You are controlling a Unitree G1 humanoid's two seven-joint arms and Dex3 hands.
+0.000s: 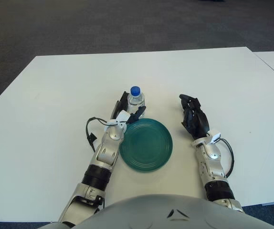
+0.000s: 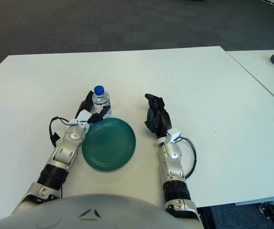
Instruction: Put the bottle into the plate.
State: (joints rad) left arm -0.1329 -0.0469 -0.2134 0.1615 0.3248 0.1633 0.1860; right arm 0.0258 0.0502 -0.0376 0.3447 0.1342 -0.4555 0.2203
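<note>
A small clear plastic bottle with a blue cap [image 1: 135, 97] stands upright on the white bench [image 1: 46, 95], just beyond the far-left rim of the round dark-green plate [image 1: 146, 145]. The left hand [image 1: 125, 113] is at the bottle, its fingers [image 1: 138, 113] curled round the lower body from the near side; they are still closing on it, and how firm the contact is cannot be made out. The bottle's base appears to sit on the bench, so I judge the step in hand to be the grasp and lift, with the transfer not yet done.

To do it well, the hold should stay low and square on the body so the top-heavy bottle does not tip. A lift straight up, enough to clear the plate's raised rim, then a short carry toward the robot and slightly rightward would bring it over the plate's flat centre. Setting it down on the sloped rim risks a wobble or a fall.

The right hand [image 1: 193, 118] shows to the right of the plate, apart from it, fingers loosely bent and holding nothing. The path from bottle to plate is short and nothing stands in it. The bench edges lie well away on every side, with wide bare surface around both things.
</note>
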